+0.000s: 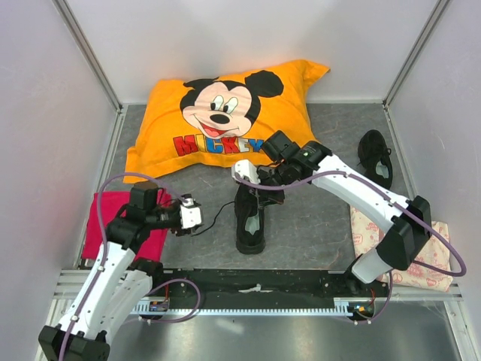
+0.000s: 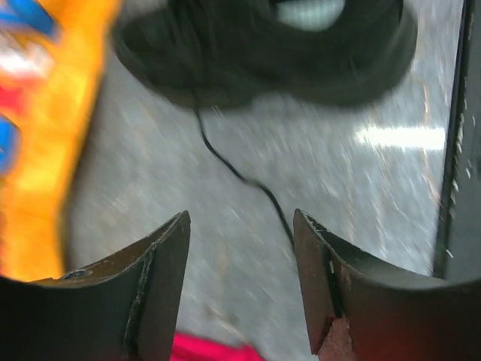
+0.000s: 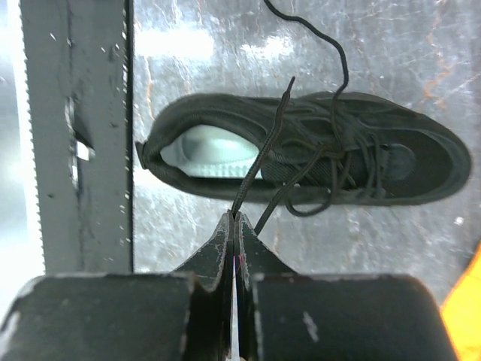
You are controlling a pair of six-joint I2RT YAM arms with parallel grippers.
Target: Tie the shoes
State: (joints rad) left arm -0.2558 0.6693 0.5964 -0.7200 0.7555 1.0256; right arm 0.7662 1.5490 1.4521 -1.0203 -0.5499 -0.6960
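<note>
One black shoe (image 1: 250, 219) lies in the middle of the table, toe to the far side, with its pale insole (image 3: 207, 147) showing. My right gripper (image 3: 235, 216) hovers above it (image 1: 263, 192) and is shut on one black lace (image 3: 263, 147), which runs taut up from the shoe (image 3: 323, 154). The other lace (image 2: 239, 173) trails loose across the table toward my left gripper (image 2: 240, 218), which is open and empty, well above the table left of the shoe (image 1: 201, 220). The lace passes close by its right finger. A second black shoe (image 1: 376, 158) lies at the far right.
An orange Mickey pillow (image 1: 218, 113) lies at the back. A pink cloth (image 1: 101, 218) lies under my left arm, and a pale printed cloth (image 1: 368, 229) is at the right front. A metal rail (image 3: 75, 135) edges the table's near side. Walls enclose the workspace.
</note>
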